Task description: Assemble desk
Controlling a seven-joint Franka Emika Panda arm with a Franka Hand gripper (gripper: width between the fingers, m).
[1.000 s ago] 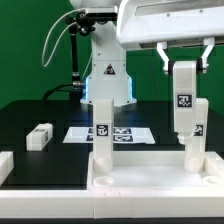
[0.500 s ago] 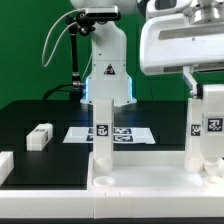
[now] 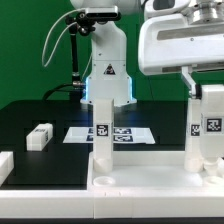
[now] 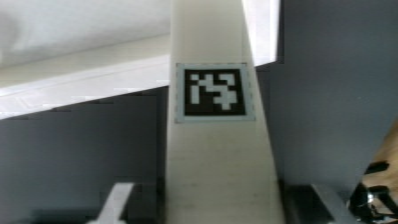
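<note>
The desk's wide white rimmed panel [image 3: 110, 185] lies across the foreground of the exterior view. One tagged white leg [image 3: 102, 135] stands upright on its far left part. My gripper [image 3: 207, 92] is at the exterior view's right, shut on a second upright tagged leg [image 3: 210, 125]. That leg's lower end is over the panel's near right corner; whether it is seated there is hidden. In the wrist view the same leg [image 4: 217, 150] runs between the two fingers [image 4: 121, 200], its square tag facing the camera. My gripper [image 4: 214, 208] straddles it.
A loose white leg [image 3: 38, 136] lies on the black table at the exterior view's left, and another white piece [image 3: 4, 166] sits at the left edge. The marker board [image 3: 128, 134] lies behind the standing leg. The arm's base [image 3: 105, 75] rises at the back.
One second ago my gripper and the held leg were higher and further left; they moved right and down over the panel's right corner. They have shifted only slightly in the last half second.
</note>
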